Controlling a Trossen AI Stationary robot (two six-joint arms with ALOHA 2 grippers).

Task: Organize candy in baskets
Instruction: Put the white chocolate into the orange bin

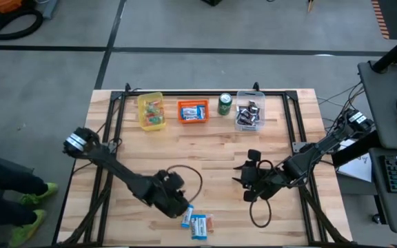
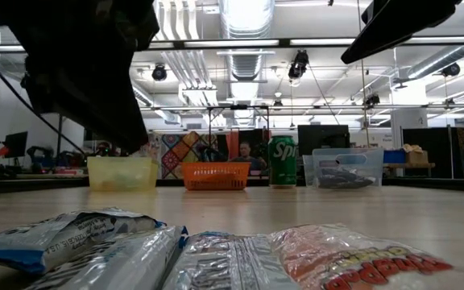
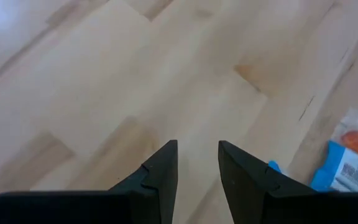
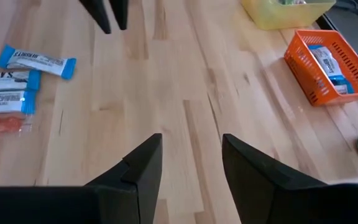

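Candy in three small rectangular plastic bins lined along far edge of light wooden table (image 1: pixel 205 148): translucent yellow bin (image 1: pixel 151 111) at left with small red and green sweets, orange mesh bin (image 1: pixel 193 111) next with blue-and-white bars, clear bin (image 1: pixel 249 111) at right with dark mini bars. Green soda can (image 1: pixel 225 104) upright between orange bin and clear bin, apart from both. Same row visible in low view: yellow (image 2: pixel 122 172), orange (image 2: pixel 214 176), can (image 2: pixel 282 162), clear (image 2: pixel 348 167).

Loose blue-and-white wrapped bars (image 1: pixel 196 222) grouped at near table edge, side by side, touching or overlapping; orange-red wrapped sweet (image 1: pixel 209 222) against their right side. Up close in low view, bars (image 2: pixel 79 242) and orange-red packet (image 2: pixel 349 259) flat on tabletop.

Left gripper (image 1: pixel 178 204) low over near part of table, just left of loose bars; fingers (image 3: pixel 160 177) apart with narrow gap, nothing between them, bare wood below, blue wrapper corner (image 3: pixel 337 167) off to one side. Cannot tell whether touching candy.

Right gripper (image 1: pixel 242 181) over middle-right of table, well apart from loose bars and bins; fingers (image 4: pixel 143 171) spread, empty, bare wood between them. Right wrist view also catching loose bars (image 4: pixel 17 78), orange bin (image 4: pixel 332 65), yellow bin (image 4: pixel 284 12).
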